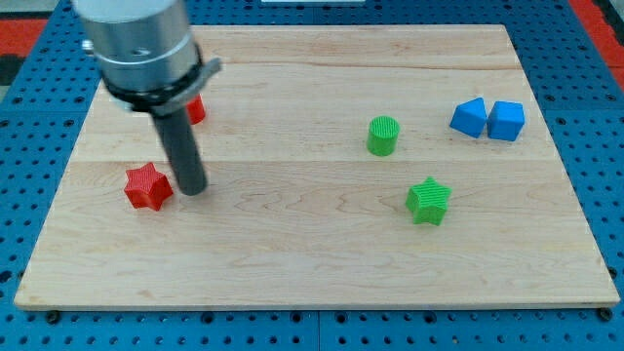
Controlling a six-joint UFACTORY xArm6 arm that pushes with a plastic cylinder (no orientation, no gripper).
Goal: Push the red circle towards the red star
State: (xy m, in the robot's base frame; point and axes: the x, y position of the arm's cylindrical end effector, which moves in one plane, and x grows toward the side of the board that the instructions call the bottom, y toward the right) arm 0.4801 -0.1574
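You see a pale wooden surface (322, 253) on blue pegboard (19, 58), my tip (193, 187) just right of the ridged red star (147, 187), no fingers fitted.

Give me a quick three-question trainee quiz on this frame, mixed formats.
1. True or false: my tip sits just to the view's right of the red star.
2. Multiple choice: which block is partly hidden behind the arm? A) green star B) red circle C) green cylinder
3. Fill in: the two blue blocks sit side by side near the board's ____ edge, by the view.

Key:
1. True; tip and star look close, contact unclear.
2. B
3. right
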